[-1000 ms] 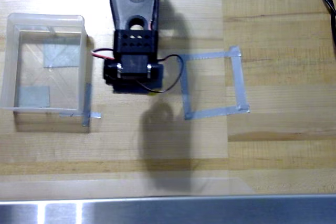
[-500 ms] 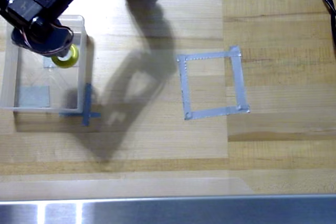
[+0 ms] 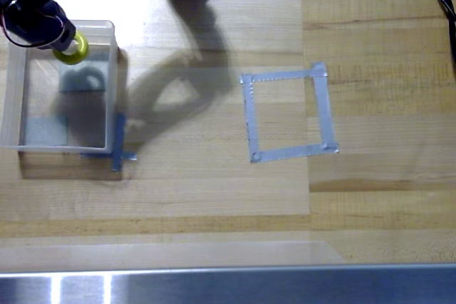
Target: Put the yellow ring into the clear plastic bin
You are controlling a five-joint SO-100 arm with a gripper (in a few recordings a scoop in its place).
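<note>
The gripper (image 3: 63,42) has carried the ring (image 3: 73,48) from mid-table to above the bin's (image 3: 114,83) far wall; fingers remain clamped on it, release pending.

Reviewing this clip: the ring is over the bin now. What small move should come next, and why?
Probably open the gripper and let go. In the overhead view the yellow ring hangs from it inside the outline of the clear plastic bin, near its far wall, so a release should drop it in.
</note>
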